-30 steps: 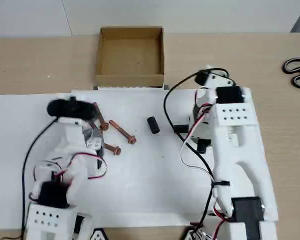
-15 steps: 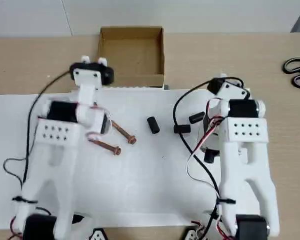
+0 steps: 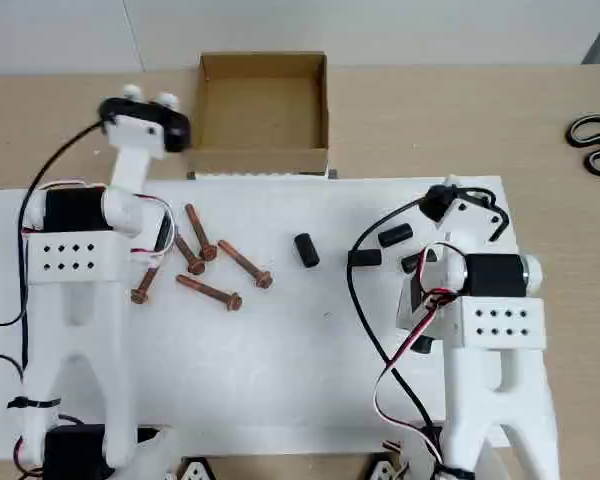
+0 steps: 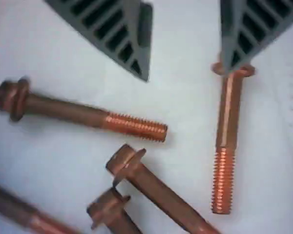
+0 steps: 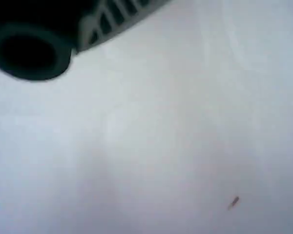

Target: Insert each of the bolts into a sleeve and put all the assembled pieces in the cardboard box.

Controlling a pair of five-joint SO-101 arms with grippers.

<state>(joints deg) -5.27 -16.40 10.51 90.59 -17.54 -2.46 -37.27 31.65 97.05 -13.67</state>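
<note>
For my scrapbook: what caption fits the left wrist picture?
Open left gripper above copper bolts on white sheet.

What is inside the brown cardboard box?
The brown cardboard box holds nothing visible: only its bare floor shows. A narrow strip of floor behind its near wall is hidden.

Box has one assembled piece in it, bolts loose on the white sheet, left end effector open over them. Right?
No: the cardboard box is empty, per the high view. The bolts do lie loose on the white sheet, left end effector open over them.
</note>
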